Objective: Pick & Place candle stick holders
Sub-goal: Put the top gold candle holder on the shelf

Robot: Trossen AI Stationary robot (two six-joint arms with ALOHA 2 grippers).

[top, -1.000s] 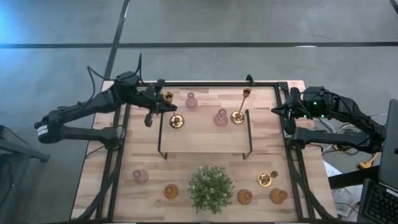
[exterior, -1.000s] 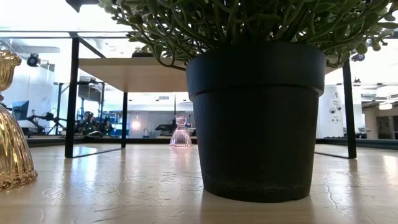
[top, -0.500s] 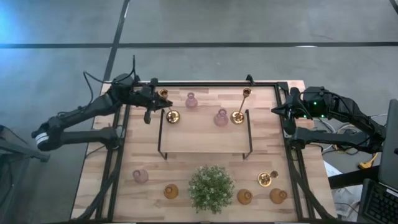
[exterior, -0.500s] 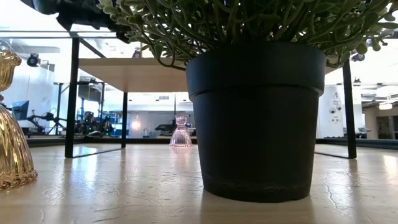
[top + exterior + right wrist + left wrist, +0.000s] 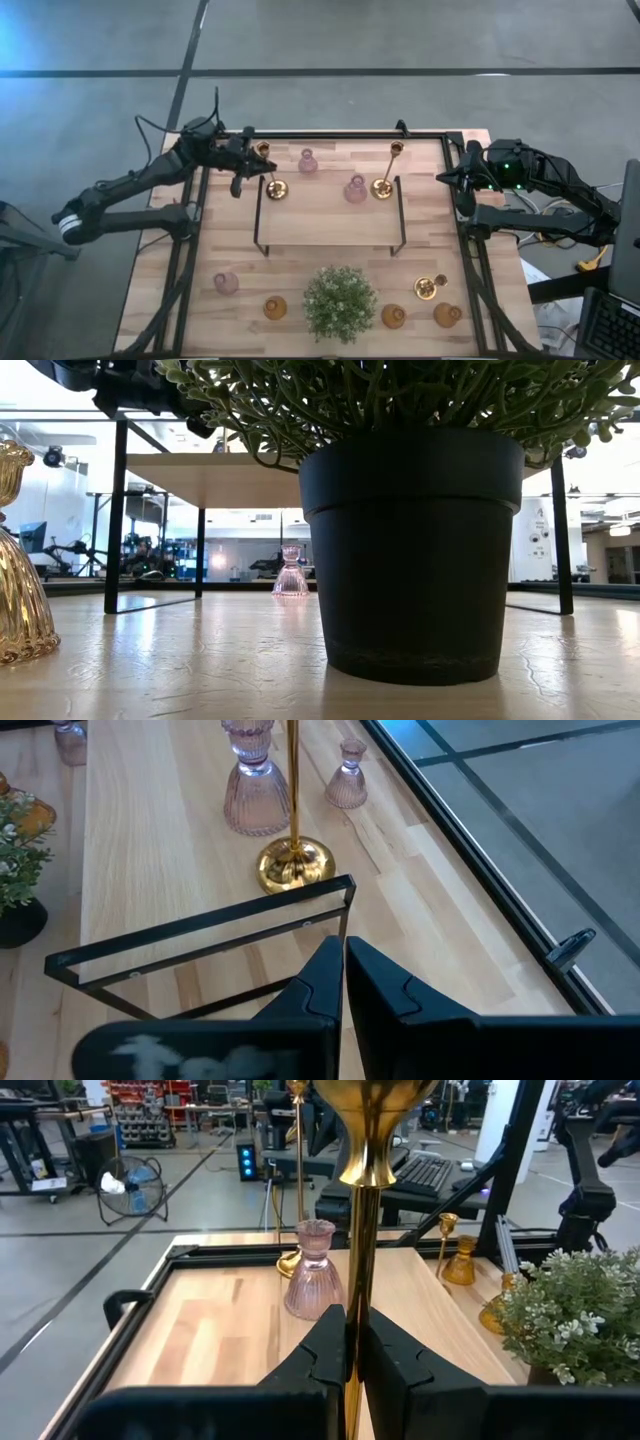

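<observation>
Overhead looks straight down; low camera sits close behind plant pot (image 5: pixel 412 550).

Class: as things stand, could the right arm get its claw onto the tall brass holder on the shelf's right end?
Probably yes: the right claw waits nearby, and only the shelf's thin frame stands before the brass holder.

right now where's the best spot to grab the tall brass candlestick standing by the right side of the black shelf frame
Probably its bare mid-stem. The tall brass candlestick stands upright on a round base, with the squat pink glass holder close on one side and the black shelf frame beside it, so a side-on pinch from the table's right edge, where the right hand waits, looks least obstructed.
</observation>
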